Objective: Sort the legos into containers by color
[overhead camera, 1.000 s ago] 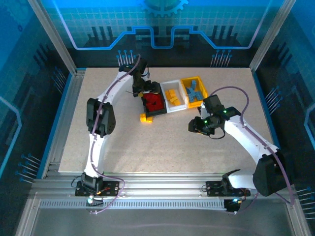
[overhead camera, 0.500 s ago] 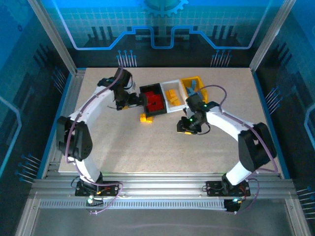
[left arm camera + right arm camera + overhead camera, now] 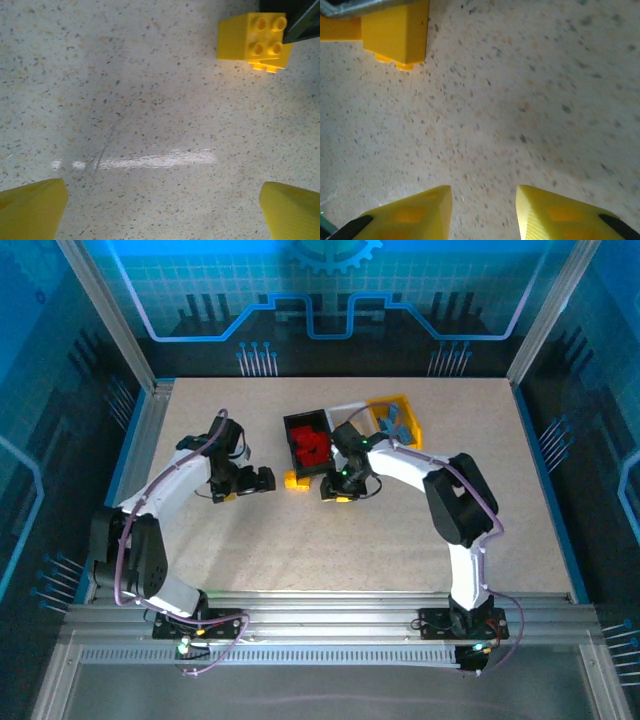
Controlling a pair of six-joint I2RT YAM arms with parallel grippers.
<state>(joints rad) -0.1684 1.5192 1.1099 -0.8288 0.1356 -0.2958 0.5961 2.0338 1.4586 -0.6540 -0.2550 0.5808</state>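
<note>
Update: left gripper [image 3: 257, 480] has pulled off the black bin [image 3: 288, 445] and now sits raised, left of its near-left corner. Jaws are spread fully with nothing in them. Red legos [image 3: 312, 447] lie in that bin, so we read the red drop as done.

Right gripper [image 3: 335, 487] has swung across from well right to just in front of the black bin's near-right corner. Its fingers are narrowed to a small gap, empty.

Between the two sits one yellow brick [image 3: 293, 480] on the table [image 3: 330, 550], tight against the black bin's near wall. The left wrist view shows a second yellow piece under it. We judge them the last strays, bound for the white bin [image 3: 352, 407] just right of the black bin. Blue legos [image 3: 392, 425] are in the yellow bin [image 3: 397, 398], further right.

Clearance: the bin wall blocks the brick's far side, and its near side is open table. Both grippers flank the pair, so only one should go in. The right arm lies over the white bin and must clear before any drop.
</note>
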